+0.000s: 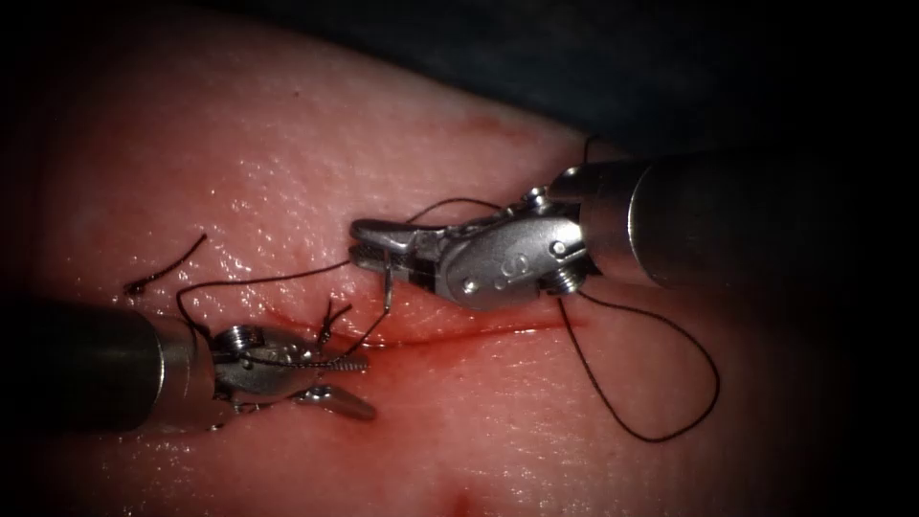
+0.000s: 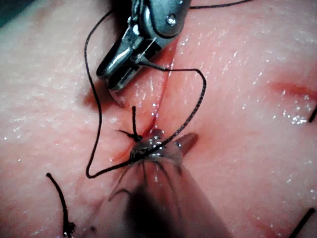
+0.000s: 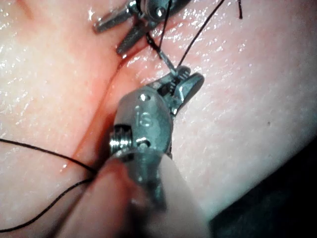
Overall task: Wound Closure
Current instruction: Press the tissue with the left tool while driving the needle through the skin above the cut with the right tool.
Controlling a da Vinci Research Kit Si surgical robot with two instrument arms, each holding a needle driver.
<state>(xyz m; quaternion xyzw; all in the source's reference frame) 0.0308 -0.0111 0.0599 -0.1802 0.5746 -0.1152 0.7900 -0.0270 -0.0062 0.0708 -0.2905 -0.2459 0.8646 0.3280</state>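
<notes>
1. Right tool (image 1: pixel 369 244): jaws clenched on the needle (image 1: pixel 388 287). The grip sits near one end of the curve; the visible length hangs down from the jaw tips toward the cut (image 1: pixel 479 330). The lower tip ends at or just above the tissue (image 1: pixel 287 153); whether it has entered cannot be told.
2. In the right wrist view the same tool (image 3: pixel 185 82) holds the needle (image 3: pixel 167 62) crosswise at the jaw tips, the metal projecting toward the other tool.
3. Left tool (image 1: pixel 352 388): jaws released and spread, grasping nothing. The upper jaw lies at the cut line, the lower jaw rests over the tissue below it.
4. Needle relative to the left jaws: above and just to the right of them, near but apart.
5. Thread (image 1: pixel 278 280): one dark strand runs from the right tool's jaw tips leftward, curving down over the left tool's wrist. Short ends stand up at the cut just beside the left upper jaw.
6. A further length of thread forms a wide loop on the tissue to the right, under the right tool's wrist.
7. Cut thread end (image 1: pixel 168 266): lies loose on the tissue left of the cut, well apart from both tools.
8. Red fluid (image 1: pixel 450 335) lines the cut.
</notes>
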